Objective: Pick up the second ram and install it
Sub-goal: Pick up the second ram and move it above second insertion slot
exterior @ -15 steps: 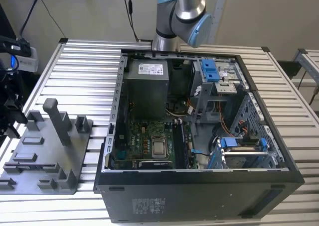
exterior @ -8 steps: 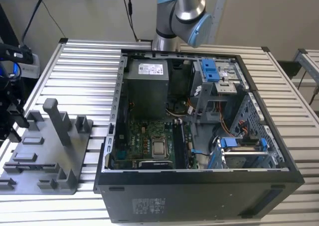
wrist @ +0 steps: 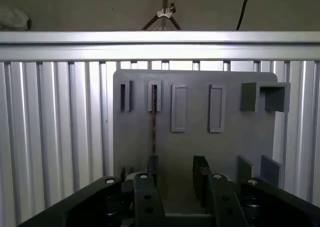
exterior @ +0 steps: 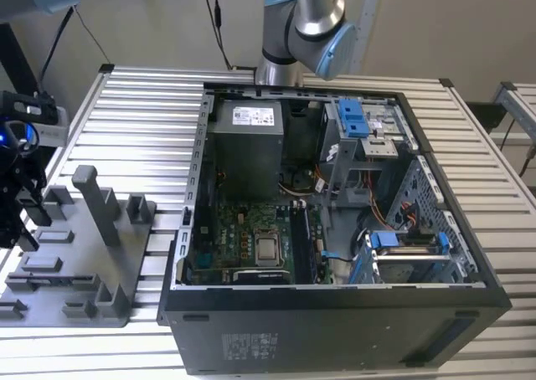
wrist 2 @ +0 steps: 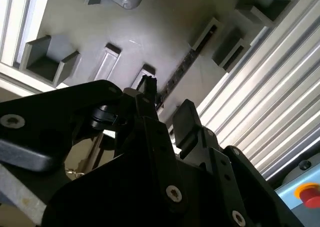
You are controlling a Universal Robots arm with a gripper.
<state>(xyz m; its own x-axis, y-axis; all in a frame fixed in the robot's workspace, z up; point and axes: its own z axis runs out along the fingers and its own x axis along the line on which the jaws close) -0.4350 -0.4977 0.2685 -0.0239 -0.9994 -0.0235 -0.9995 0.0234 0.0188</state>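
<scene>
The second ram [wrist: 153, 127] stands on edge in a slot of the grey holder tray [wrist: 230, 132], seen as a thin dark strip. In the second wrist view the ram [wrist 2: 182, 69] runs diagonally across the tray just beyond the fingertips. My gripper [wrist: 176, 169] hovers over the tray's near part, open, with nothing between its black fingers [wrist: 200, 169]. The stick lines up with one finger rather than with the gap. In the exterior view my gripper [exterior: 18, 200] hangs at the exterior view's far left above the tray [exterior: 84, 263].
An open computer case [exterior: 335, 330] lies on the slatted metal table [exterior: 142, 104], with the motherboard [exterior: 243, 233], grey power-supply box [exterior: 247, 146] and blue drive brackets [exterior: 352, 116] inside. Grey posts [exterior: 94, 200] rise from the tray. A red button [wrist 2: 309, 193] sits at the table edge.
</scene>
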